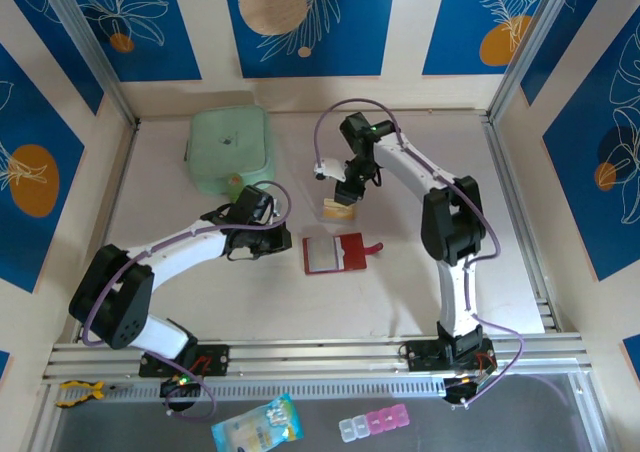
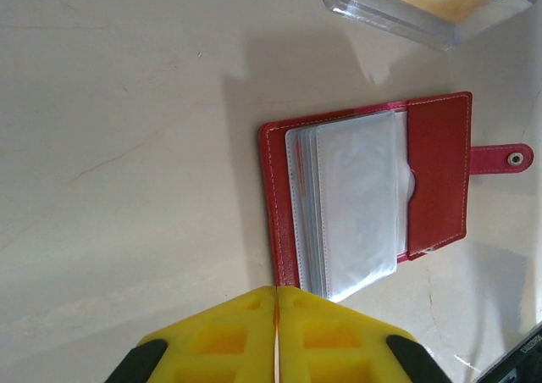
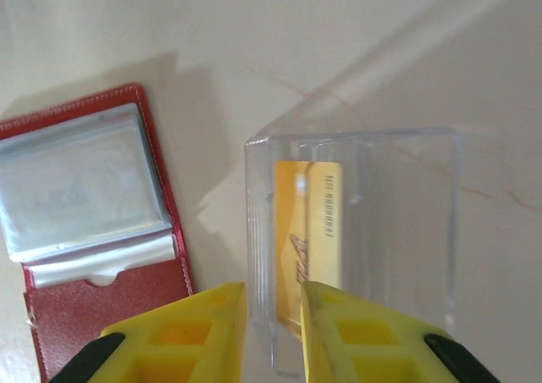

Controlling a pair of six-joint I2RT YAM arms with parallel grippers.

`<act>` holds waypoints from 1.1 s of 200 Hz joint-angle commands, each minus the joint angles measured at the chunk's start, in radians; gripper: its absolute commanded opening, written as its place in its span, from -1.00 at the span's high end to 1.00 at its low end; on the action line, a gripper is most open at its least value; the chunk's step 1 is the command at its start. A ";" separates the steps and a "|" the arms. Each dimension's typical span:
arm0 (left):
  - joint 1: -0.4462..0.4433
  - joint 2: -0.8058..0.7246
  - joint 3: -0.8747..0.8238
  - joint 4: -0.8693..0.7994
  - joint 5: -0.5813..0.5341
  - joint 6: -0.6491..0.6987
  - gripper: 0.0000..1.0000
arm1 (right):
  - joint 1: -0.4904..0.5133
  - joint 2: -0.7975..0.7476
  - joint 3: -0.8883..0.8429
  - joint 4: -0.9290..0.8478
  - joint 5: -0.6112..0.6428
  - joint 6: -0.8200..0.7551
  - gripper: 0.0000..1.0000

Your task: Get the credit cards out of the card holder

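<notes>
One card holder (image 1: 335, 253) lies open on the tabletop (image 1: 200, 302). At its 12 o'clock stands one clear box (image 3: 406, 230) with two credit cards (image 3: 306, 222) showing inside. The right gripper (image 3: 273, 288) hovers over the box, released, jaws slightly parted. At 9 o'clock the left gripper (image 2: 277, 291) is clenched on nothing. One mint pouch (image 1: 230, 150) sits at 10 o'clock.

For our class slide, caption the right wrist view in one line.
Right gripper, jaws slightly apart, over a clear box holding gold cards, beside the open card holder.
</notes>
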 commanded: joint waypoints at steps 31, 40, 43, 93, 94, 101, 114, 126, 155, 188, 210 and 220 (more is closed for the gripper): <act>0.009 0.017 0.015 0.045 0.060 -0.002 0.80 | 0.001 -0.155 -0.155 0.161 -0.045 0.390 0.65; 0.008 0.024 0.015 0.056 0.070 -0.006 0.80 | 0.001 -0.172 -0.194 0.185 -0.052 0.473 0.67; 0.006 0.026 0.016 0.060 0.074 -0.007 0.80 | 0.000 -0.178 -0.207 0.195 -0.053 0.503 0.69; -0.014 0.051 0.022 0.089 0.098 -0.024 0.80 | 0.002 -0.268 -0.498 0.383 -0.041 0.825 0.71; -0.015 0.053 0.022 0.090 0.099 -0.024 0.80 | 0.001 -0.269 -0.501 0.386 -0.039 0.828 0.71; -0.018 0.053 0.019 0.094 0.098 -0.027 0.80 | -0.001 -0.271 -0.527 0.404 -0.032 0.848 0.71; -0.022 0.052 0.014 0.104 0.096 -0.037 0.80 | -0.007 -0.264 -0.561 0.428 -0.029 0.866 0.73; -0.026 0.053 0.007 0.111 0.094 -0.043 0.80 | -0.011 -0.256 -0.578 0.444 -0.010 0.877 0.76; -0.037 0.055 -0.001 0.119 0.089 -0.055 0.80 | -0.029 -0.233 -0.594 0.467 0.059 0.904 0.79; -0.047 0.057 0.000 0.120 0.086 -0.064 0.80 | -0.046 -0.226 -0.608 0.514 0.067 0.916 0.79; -0.053 0.060 0.005 0.117 0.083 -0.066 0.80 | -0.051 -0.210 -0.594 0.515 0.067 0.916 0.79; -0.055 0.061 0.005 0.117 0.082 -0.067 0.80 | -0.051 -0.207 -0.589 0.515 0.070 0.915 0.79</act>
